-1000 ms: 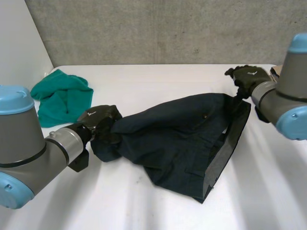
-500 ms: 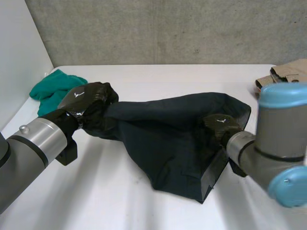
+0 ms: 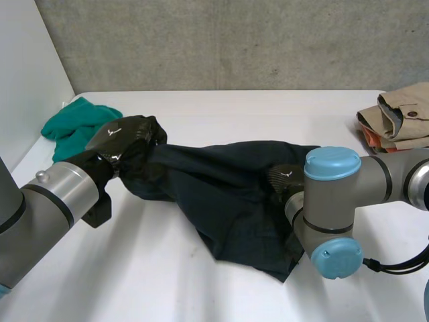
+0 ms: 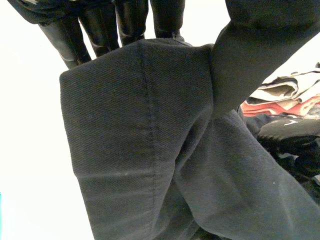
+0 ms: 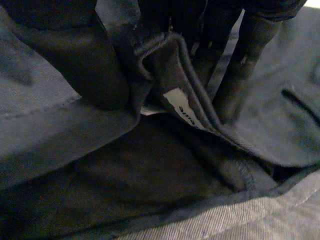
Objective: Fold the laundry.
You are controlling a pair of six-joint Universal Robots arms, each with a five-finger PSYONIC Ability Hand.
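Lately the dark trousers (image 3: pixel 228 194) have been drawn inward over the tabletop (image 3: pixel 201 111) (left hand (image 3: pixel 124 137) clenched on the leg end (image 4: pixel 140 125), right hand (image 3: pixel 288 176) pinching the waistband (image 5: pixel 192 107)), so a fold seems begun.

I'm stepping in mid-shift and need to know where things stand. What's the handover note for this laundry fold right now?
Left hand: shut on one end of the dark garment.
Right hand: pinching its opposite edge, by the label.
The garment lies spread between them on the table, not yet folded.
Green cloth: crumpled, far left corner. Tan pile: folded, far right.
Left to do: fold the dark garment, then the green cloth.
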